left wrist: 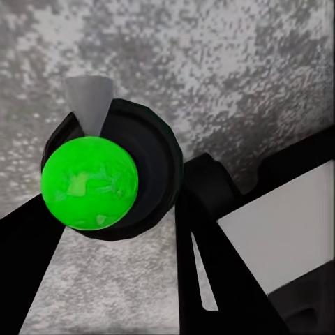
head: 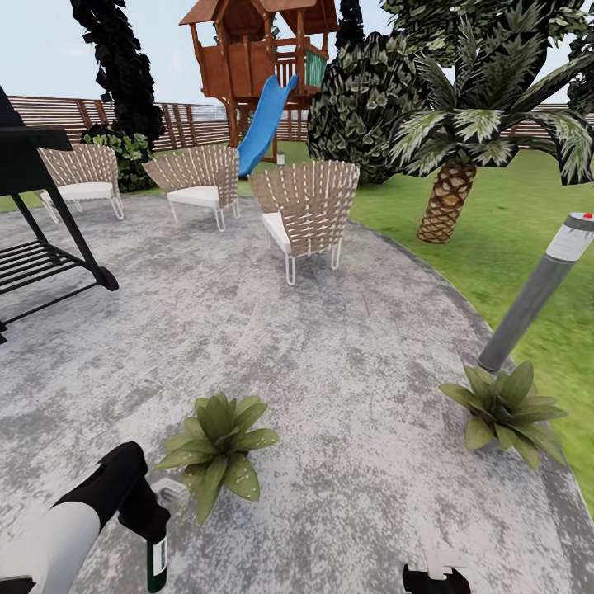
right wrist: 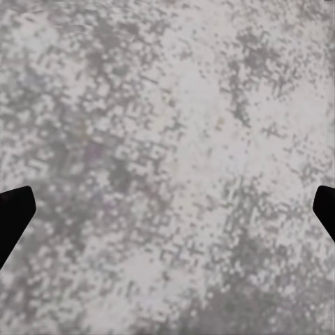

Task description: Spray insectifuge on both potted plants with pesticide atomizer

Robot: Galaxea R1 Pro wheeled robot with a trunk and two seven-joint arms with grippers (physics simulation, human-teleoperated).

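Head view | left end effector (head: 153,516) clenched on dark green-black trigger-spray pesticide atomizer (head: 157,557), held beside near green-leaved potted plant (head: 216,450) for spraying | second potted rosette (head: 505,411) at patio edge | right end effector (right wrist: 167,209) released, over grey mottled patio (head: 330,346).

Left gripper (head: 153,516): low at my left over the patio (head: 346,371), closed on the pesticide atomizer (head: 157,557), which hangs just under it.
Near potted plant (head: 216,450): on the patio, just right of my left gripper and slightly ahead.
Far potted plant (head: 505,408): at the patio's edge, well to the right, ahead of my right gripper (head: 436,577).
Bollard lamp (head: 536,290): on the patio's edge, right behind the far potted plant.
Wicker chairs (head: 305,213): far ahead of both grippers.
Palm (head: 452,194): on the lawn, beyond the bollard lamp.
Right gripper: fingers apart above bare patio.
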